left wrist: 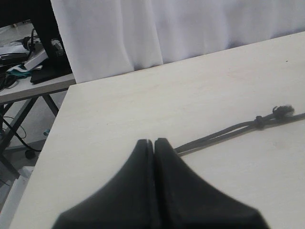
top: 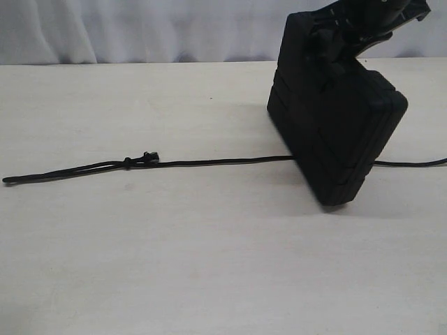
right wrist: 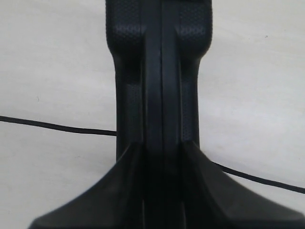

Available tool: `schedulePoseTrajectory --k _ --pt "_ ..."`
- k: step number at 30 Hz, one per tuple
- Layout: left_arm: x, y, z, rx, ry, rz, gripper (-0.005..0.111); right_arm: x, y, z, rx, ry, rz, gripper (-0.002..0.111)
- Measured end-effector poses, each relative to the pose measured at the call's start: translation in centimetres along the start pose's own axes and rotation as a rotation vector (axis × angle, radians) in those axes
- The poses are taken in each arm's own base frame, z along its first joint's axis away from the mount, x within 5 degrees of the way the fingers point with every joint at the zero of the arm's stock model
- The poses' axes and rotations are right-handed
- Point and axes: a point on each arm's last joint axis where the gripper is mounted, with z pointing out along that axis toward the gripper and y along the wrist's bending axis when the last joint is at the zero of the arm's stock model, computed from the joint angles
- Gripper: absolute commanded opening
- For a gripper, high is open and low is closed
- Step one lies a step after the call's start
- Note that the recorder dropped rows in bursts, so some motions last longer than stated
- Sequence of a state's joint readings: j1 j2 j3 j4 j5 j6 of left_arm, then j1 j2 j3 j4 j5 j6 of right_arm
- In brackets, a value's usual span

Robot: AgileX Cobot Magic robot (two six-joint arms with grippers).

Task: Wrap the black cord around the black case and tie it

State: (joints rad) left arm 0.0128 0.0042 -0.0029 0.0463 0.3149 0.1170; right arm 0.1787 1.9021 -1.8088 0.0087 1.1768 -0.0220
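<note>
The black case [top: 339,132] stands on edge and tilted over the right part of the table. My right gripper [top: 342,42] is opening around its top from above. In the right wrist view the case's narrow grooved edge [right wrist: 162,71] runs between the jaws of that gripper [right wrist: 162,149]. The black cord [top: 209,162] lies straight across the table, with a small knot [top: 143,160] toward its left end. It passes under or behind the case and comes out on the right [top: 419,164]. My left gripper [left wrist: 154,141] is shut and empty, with the cord [left wrist: 214,134] lying just beyond its tips.
A white curtain [top: 140,28] hangs behind the table's far edge. Past the table's side edge, a lower side table [left wrist: 33,83] holds cluttered items. The pale tabletop [top: 209,265] stretches toward the front.
</note>
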Motion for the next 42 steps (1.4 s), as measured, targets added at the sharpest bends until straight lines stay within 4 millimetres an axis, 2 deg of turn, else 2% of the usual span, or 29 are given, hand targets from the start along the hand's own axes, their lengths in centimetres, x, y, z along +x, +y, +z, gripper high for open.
schedulePoseTrajectory --k 19,24,29,35,39,42 --pt "-0.4 0.1 0.0 -0.009 -0.045 0.027 0.000 0.0 0.1 0.0 -0.007 0.000 -0.013 0.004" --pt "-2.3 0.2 -0.3 0.001 -0.261 -0.175 0.000 0.0 0.1 0.0 -0.007 0.000 -0.013 0.004" --pt "-4.5 1.2 -1.3 -0.001 -0.542 -0.500 0.000 0.0 0.1 0.0 -0.007 0.000 -0.015 0.004" --pt "-5.5 1.8 -2.1 0.051 -0.706 -0.761 0.000 0.0 0.1 0.0 -0.007 0.000 -0.015 0.004" --pt "-6.6 1.9 -2.9 0.096 -0.804 -0.756 0.000 0.0 0.1 0.0 -0.007 0.000 -0.017 0.004" --pt "-9.2 1.4 -3.6 0.158 -0.842 -0.626 0.000 0.0 0.1 0.0 -0.007 0.000 -0.017 0.004"
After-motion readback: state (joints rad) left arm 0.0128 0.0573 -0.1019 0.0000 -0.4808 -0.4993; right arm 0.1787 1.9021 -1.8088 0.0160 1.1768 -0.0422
